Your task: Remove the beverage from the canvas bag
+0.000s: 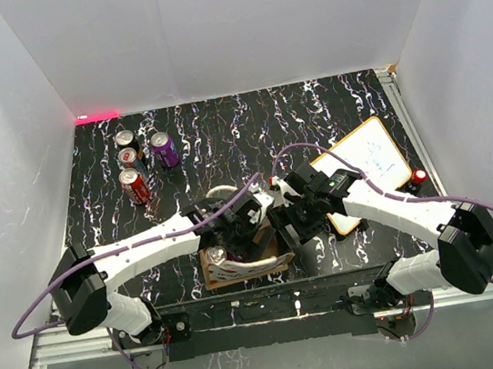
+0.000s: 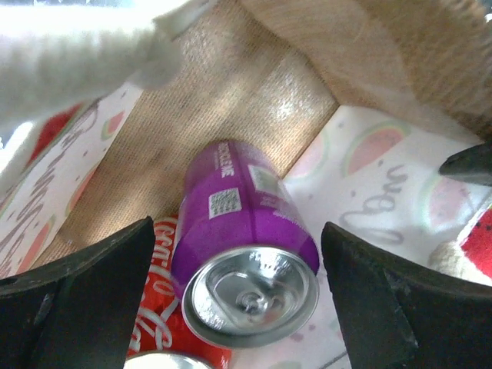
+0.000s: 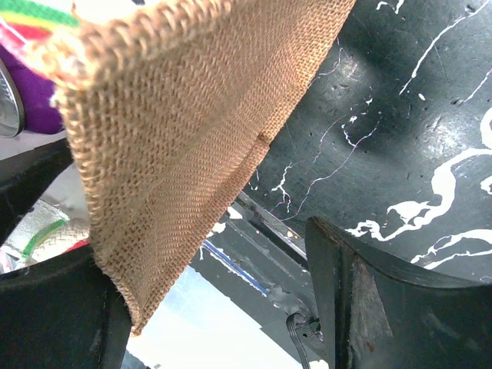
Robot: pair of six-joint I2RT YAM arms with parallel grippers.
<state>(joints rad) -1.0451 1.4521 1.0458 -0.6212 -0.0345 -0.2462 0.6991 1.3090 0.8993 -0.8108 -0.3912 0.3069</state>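
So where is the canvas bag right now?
In the top view the canvas bag sits at the table's near edge, just left of centre, left hand inside it, whiteboard to its right.

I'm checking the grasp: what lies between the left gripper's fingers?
In the left wrist view, a purple can stands upright between the fingers of the open left gripper, inside the bag; a red can is beside it.

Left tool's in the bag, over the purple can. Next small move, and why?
Probably ease the left tool a little lower and close it on the purple can. Its fingers are open and sit on either side of the can, which stands upright inside the bag, top toward the camera, beside a red can. Nothing is gripped yet.
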